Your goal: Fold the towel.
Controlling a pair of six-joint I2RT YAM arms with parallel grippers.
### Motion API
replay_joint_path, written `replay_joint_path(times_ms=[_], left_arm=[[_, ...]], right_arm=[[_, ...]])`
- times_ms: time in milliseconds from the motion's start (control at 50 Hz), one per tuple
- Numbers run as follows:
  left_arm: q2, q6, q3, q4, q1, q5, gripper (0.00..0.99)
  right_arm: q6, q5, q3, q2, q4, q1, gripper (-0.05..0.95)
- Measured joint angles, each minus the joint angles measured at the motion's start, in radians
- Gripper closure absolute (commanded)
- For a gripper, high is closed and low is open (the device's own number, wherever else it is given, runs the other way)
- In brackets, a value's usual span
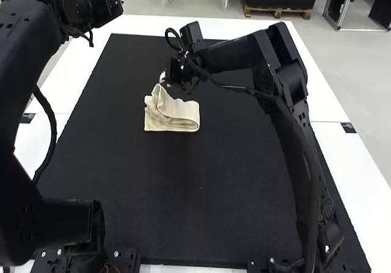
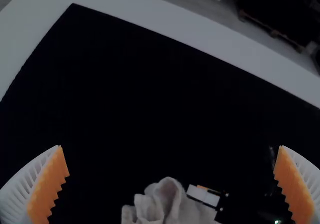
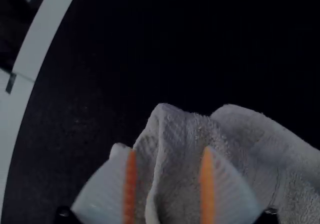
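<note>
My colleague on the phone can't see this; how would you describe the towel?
On the white table lies a black mat. Toward its far side, slightly left of centre, by the right gripper, is the towel: a folded cream cloth with a rumpled peak, pale and soft, unlike the hard black arm.

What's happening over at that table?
A robot is folding a cream towel. Its right gripper is at the rumpled far side, fingers apart with cloth showing between them. The left gripper is open and away from the towel. The near part looks neatly folded over, but the far side still needs flattening.
</note>
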Motion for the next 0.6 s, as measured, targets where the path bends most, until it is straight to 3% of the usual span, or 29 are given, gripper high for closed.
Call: replay_joint_path(times_ms=[600], left_arm=[[0.000, -0.004, 0.000, 0.001, 0.003, 0.000, 0.025]], right_arm=[[0.006, -0.004, -0.067, -0.059, -0.011, 0.000, 0.92]])
